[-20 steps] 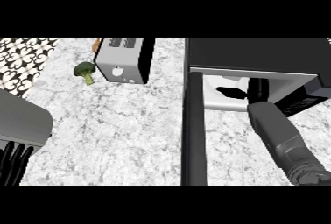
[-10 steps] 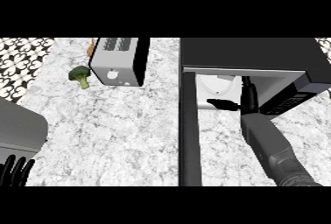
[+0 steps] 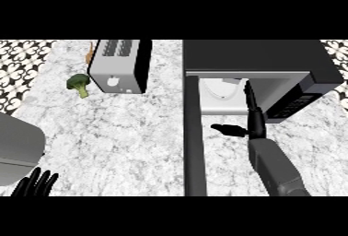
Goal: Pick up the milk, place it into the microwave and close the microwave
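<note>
Marble table under a steep top-down view, patterned tile along the far edge. Microwave sits far right with its door swung open, edge-on toward the viewer. Milk is inside the cavity, white, near the left of the opening, partly hidden by the top of the microwave. Right hand is at the mouth of the cavity, just right of the milk, fingers straight and pointing inward, thumb spread out to the left; released, holding nothing, not touching the milk as far as can be seen. Left hand rests at the lower left edge, fingers up and relaxed. Toaster stands far left of centre, broccoli just beside it on its left. Grey object at the left edge, cut off.
</note>
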Robot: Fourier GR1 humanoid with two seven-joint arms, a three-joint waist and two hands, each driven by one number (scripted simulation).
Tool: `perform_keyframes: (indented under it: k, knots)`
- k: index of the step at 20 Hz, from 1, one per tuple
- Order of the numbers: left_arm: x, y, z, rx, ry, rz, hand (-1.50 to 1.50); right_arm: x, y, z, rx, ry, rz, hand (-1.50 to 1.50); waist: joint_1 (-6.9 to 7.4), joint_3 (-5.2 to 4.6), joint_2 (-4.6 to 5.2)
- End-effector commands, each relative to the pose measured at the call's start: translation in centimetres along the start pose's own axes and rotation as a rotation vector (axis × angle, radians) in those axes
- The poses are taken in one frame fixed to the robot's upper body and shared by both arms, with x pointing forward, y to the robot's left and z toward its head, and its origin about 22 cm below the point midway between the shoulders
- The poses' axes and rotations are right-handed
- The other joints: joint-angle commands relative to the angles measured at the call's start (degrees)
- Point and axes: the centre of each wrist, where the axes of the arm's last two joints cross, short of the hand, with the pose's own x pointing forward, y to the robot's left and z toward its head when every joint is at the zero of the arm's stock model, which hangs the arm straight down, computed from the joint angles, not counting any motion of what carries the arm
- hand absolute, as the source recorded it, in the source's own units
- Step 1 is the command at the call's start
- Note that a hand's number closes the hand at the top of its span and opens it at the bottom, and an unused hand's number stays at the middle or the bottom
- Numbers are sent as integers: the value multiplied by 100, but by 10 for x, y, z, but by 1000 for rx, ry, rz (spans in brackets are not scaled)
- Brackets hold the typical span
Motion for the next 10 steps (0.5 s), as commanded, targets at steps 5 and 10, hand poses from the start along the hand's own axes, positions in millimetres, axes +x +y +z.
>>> perform_keyframes:
  k: [5,10]
  knots:
    - [4,-20,-5,-113,-8,32,-150,-19,-24,53,85,-29,-206,-150,-183,-13,-70]
    - [-12,-37,-27,-225,25,39,-150,-15,-14,92,84,-39,-235,-150,-206,-19,-55]
